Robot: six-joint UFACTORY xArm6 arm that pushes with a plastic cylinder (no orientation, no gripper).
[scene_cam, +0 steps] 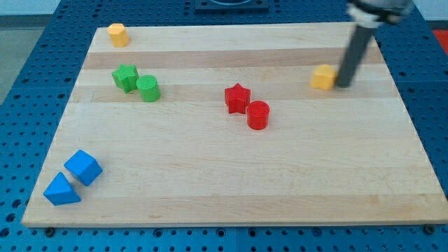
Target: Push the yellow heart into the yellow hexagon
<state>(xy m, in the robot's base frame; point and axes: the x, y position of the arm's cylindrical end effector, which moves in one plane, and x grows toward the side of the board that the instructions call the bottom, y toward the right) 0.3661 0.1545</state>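
Trouble, going near to far, starts with the red star (237,98) and red cylinder (258,115) mid-board: if our push drifts toward the view's bottom, the yellow heart (323,77) could hit these 2. It may also slip off sideways. Our rod leans down from the top right, empty, my tip (343,85) just right of the heart. Farthest, the yellow hexagon (117,33) waits top left.

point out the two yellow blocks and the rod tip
yellow block by the rod (323,77), camera view, middle of its front face
yellow block at the top left corner (117,34), camera view, its centre
my tip (342,85), camera view, the rod's very end
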